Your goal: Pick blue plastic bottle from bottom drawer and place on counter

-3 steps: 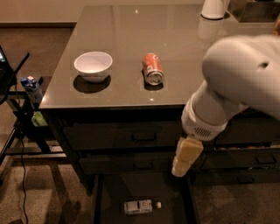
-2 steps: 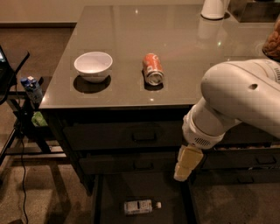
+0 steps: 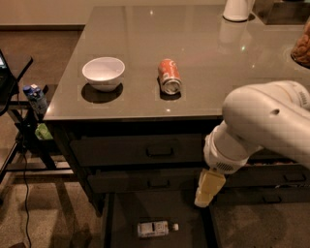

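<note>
The blue plastic bottle (image 3: 154,228) lies on its side on the floor of the open bottom drawer (image 3: 184,213), white cap pointing right. My gripper (image 3: 207,190) hangs from the big white arm, above the drawer's right part and up and to the right of the bottle, apart from it. The counter (image 3: 203,53) is glossy grey-brown, above the two drawers with bar handles.
On the counter stand a white bowl (image 3: 103,72) at the left, an orange soda can (image 3: 169,76) on its side, and a white vessel (image 3: 237,8) at the back. A blue-capped bottle (image 3: 35,98) sits on a stand to the left of the cabinet.
The arm and gripper have moved down and a little to the right, lower in front of the drawers. The bottle has not moved.
</note>
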`<state>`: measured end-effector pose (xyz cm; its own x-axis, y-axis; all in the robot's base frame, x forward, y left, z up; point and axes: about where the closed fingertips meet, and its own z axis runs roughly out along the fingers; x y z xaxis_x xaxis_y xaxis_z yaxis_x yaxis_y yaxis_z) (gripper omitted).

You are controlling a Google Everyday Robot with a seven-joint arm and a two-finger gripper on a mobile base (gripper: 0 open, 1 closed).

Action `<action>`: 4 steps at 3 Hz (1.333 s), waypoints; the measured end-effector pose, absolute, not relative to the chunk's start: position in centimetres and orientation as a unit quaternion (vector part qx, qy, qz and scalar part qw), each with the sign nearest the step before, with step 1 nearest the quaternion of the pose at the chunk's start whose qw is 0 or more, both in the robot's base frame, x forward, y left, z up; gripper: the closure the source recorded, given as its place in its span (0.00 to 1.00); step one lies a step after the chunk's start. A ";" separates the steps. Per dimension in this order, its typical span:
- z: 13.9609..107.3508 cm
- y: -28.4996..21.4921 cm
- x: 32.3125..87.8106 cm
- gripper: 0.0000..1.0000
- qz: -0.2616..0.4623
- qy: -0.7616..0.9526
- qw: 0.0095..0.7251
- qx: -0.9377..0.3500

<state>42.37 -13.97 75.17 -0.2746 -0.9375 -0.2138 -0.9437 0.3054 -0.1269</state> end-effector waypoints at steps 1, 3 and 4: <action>70.0 -16.5 42.0 0.00 0.007 0.798 0.110 -0.593; 65.7 -18.5 42.4 0.00 0.012 0.794 0.106 -0.598; 64.4 -18.7 42.0 0.00 0.038 0.798 0.107 -0.592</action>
